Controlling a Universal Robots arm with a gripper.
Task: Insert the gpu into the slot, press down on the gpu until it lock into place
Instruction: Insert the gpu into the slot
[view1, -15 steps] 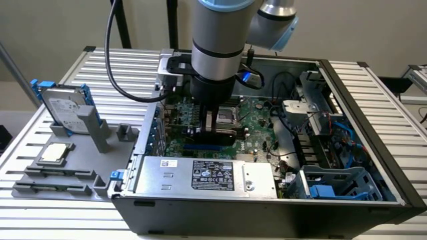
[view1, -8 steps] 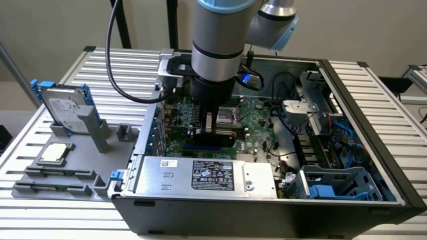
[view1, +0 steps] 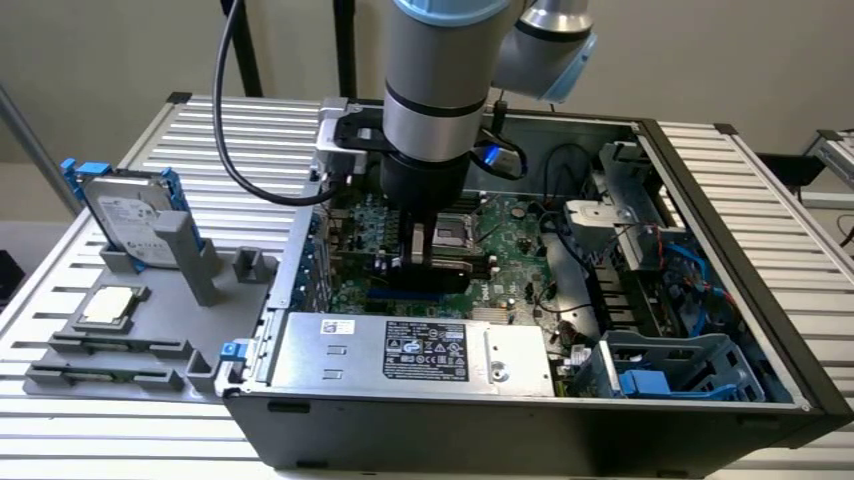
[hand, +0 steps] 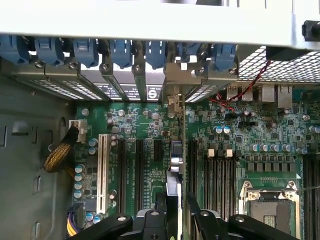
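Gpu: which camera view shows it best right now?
The wrist view: the gpu runs edge-on ahead of the end effector, among the expansion slots. In the exterior view, the end effector covers most of the gpu.

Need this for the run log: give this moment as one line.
gripper: shut on thin black gpu card with silvery bracket | card: edge-up over green motherboard, inside case | locked in slot: cannot tell

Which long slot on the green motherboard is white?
The long white plastic slot beside the braided yellow cable; the other slots are black. The hand grips the thin black gpu card apart from it.
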